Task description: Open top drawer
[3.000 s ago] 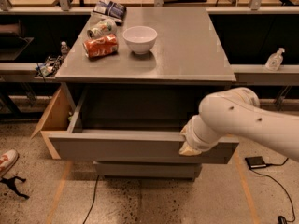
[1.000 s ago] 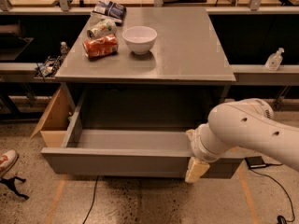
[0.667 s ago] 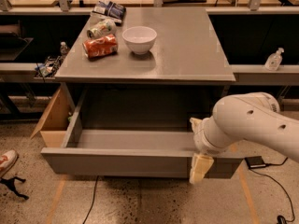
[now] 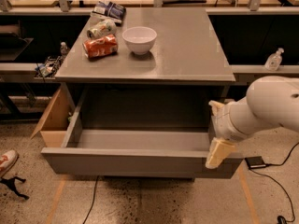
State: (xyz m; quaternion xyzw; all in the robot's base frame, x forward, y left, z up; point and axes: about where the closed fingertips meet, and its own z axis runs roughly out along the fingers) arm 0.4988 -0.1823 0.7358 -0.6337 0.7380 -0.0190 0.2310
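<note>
Top drawer (image 4: 126, 163) is standing well out from under the table (image 4: 187, 55), with its grey box interior lying open to view, so the task is looking all but done. The pincer (image 4: 217, 148) is sitting at the drawer's right end, overlapping the upper edge of the front panel. The front is carrying no handle, so I am judging that the pincer was working on that lip as the only purchase for a pull. It is now standing wide open, released from the edge. The white arm (image 4: 268, 104) is reaching in from the right of the pincer. The drawer front is stretching away to the pincer's left, and the box is running back behind it toward the cabinet.

Above and to the left of the pincer, four things are resting on the table, well apart from it:
- one white bowl (image 4: 139, 39)
- one red can (image 4: 100, 46) lying on its side just left of the bowl
- one pale can (image 4: 102, 28) behind the red one
- one dark packet (image 4: 108, 8) farthest back

Far to the pincer's left, one cardboard box (image 4: 52, 122) is sitting beside the drawer's left wall. Only one drawer front is showing; anything lower is lying hidden beneath it. Just right of the pincer and below it, one small black device (image 4: 256, 162) is lying on the floor.
</note>
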